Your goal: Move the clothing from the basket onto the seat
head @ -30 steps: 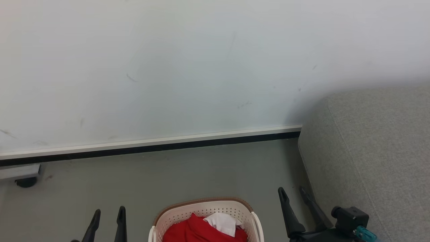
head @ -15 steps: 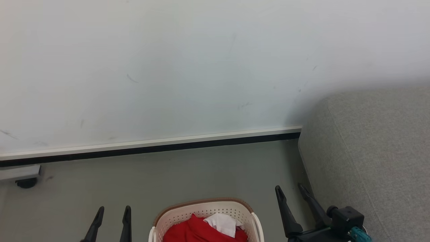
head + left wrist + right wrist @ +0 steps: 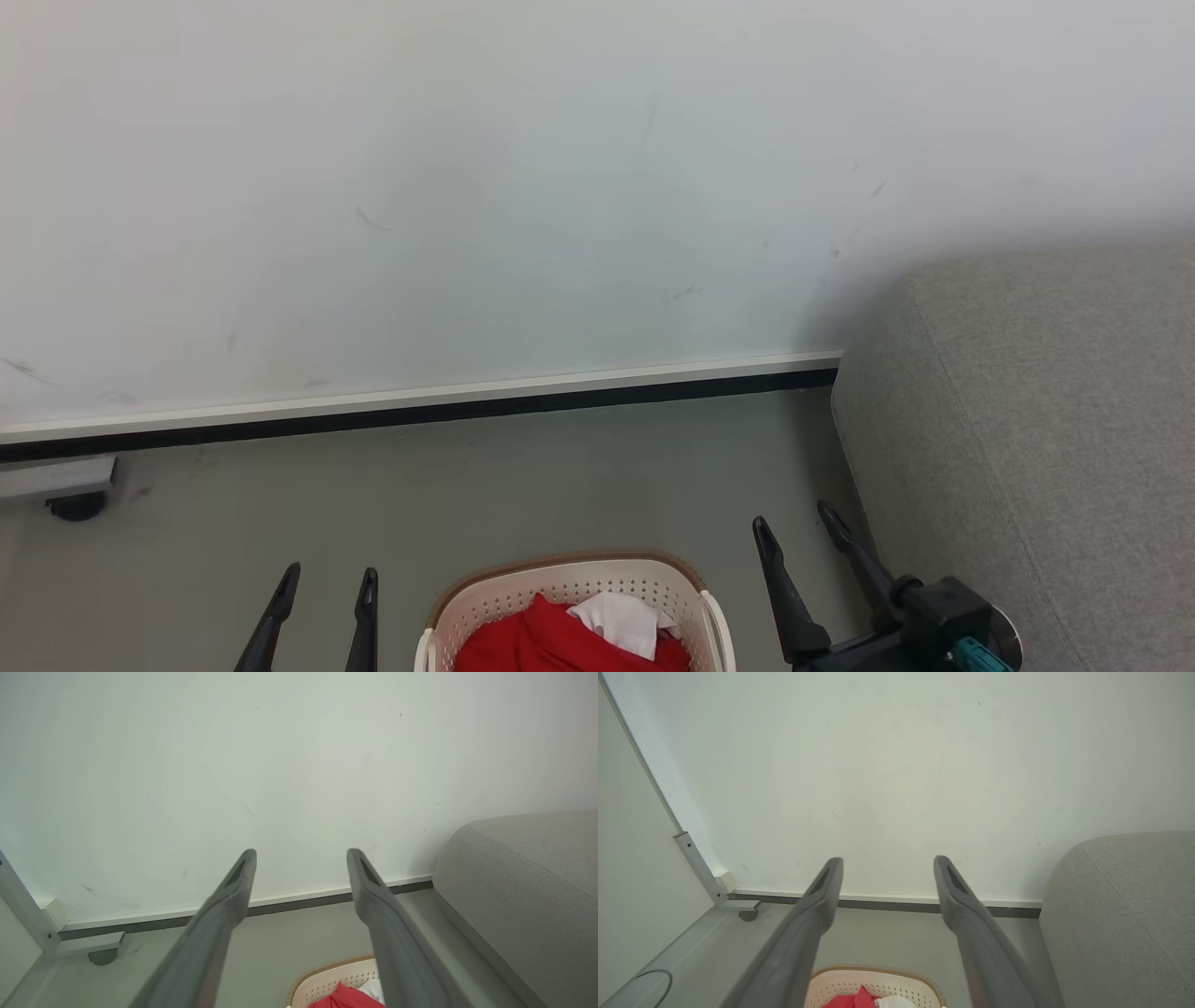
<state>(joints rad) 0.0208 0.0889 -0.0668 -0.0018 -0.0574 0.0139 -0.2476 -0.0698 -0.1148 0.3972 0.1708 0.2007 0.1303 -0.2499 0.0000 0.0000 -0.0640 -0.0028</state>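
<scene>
Step in hand: approach, before the first pick. The seat [image 3: 1046,448] bounds the right edge of the floor [image 3: 560,467]. The basket [image 3: 560,558] stands on the floor, short of its wall edge and left of the seat. The clothing [image 3: 551,644], red with a white piece on top, lies inside it. The left gripper [image 3: 331,579] and right gripper [image 3: 794,519] flank the basket, both spread wide and empty. Next move: lower one gripper into the basket and close on the top garment.

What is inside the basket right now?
In the basket, a red garment fills the visible part, with a white garment lying on top of it. Anything beneath them is covered, and the basket's near part is out of frame.
</scene>
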